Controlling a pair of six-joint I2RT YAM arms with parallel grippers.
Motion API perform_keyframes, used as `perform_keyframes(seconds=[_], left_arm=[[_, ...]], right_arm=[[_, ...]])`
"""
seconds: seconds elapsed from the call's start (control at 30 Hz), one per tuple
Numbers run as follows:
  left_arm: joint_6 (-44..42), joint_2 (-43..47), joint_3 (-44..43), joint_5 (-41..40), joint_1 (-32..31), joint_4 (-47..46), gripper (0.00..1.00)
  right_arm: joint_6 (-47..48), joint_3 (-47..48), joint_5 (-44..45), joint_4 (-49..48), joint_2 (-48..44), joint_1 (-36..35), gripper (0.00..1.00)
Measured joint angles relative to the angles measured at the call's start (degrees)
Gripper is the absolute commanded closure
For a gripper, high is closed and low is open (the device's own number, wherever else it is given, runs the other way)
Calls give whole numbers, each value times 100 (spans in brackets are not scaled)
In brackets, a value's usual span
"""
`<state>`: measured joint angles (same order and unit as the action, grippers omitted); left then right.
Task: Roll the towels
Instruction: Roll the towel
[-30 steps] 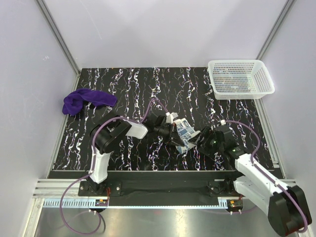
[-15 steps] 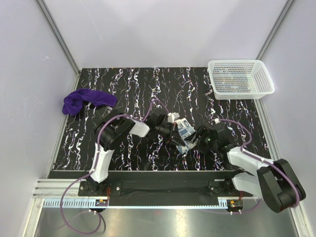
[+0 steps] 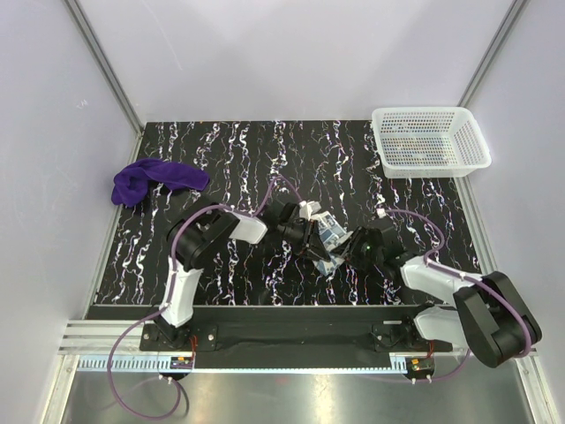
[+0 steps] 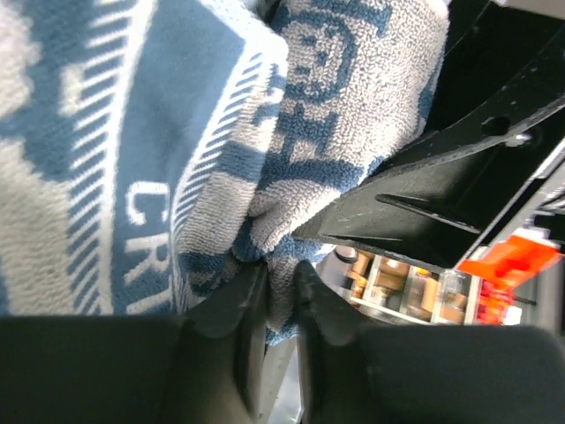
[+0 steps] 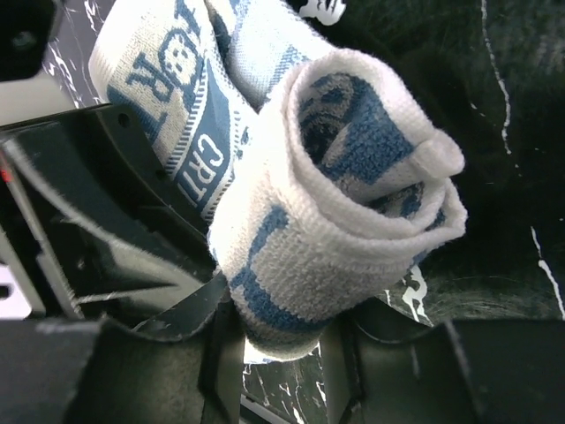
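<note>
The patterned towel [image 3: 331, 235] lies in the middle, half rolled — right gripper [image 5: 278, 343] clasping its rolled end, left gripper [image 4: 281, 284] pinching a fold. The purple towel [image 3: 150, 179], far left, sits crumpled, not yet rolled.

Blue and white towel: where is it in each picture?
Top external: the blue and white towel is small, just right of centre.
Left wrist: it fills the left and top.
Right wrist: rolled up at the centre.
Shared landmark: the letters "CR" on its blue stripe, in both wrist views.
</note>
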<state>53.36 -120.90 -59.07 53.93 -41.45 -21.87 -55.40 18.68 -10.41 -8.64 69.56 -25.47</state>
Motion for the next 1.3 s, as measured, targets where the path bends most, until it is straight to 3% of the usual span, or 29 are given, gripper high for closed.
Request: perform_keyframes(seconds=[0.27, 0.6, 0.8, 0.9, 1.03, 1.3], left_arm=[[-914, 901, 214, -1040, -9, 1165, 42], [-1690, 2559, 973, -3169, -164, 2389, 40], [-2413, 3810, 1008, -5281, -1248, 2828, 39], [-2852, 4100, 1008, -6076, -1939, 2771, 33], [-3390, 3978, 997, -6800, -2632, 2640, 29], [-3781, 2752, 774, -7672, -3051, 2726, 26]], right_arm=[[444, 756, -369, 525, 605, -44, 72], [1211, 1954, -1368, 1064, 1982, -105, 75], [1519, 2273, -1604, 1443, 2218, -116, 75], [1598, 2378, -1641, 1593, 2280, -151, 75], [1663, 2461, -1703, 1759, 2330, -216, 74], [1725, 2494, -1766, 1910, 2337, -229, 75]])
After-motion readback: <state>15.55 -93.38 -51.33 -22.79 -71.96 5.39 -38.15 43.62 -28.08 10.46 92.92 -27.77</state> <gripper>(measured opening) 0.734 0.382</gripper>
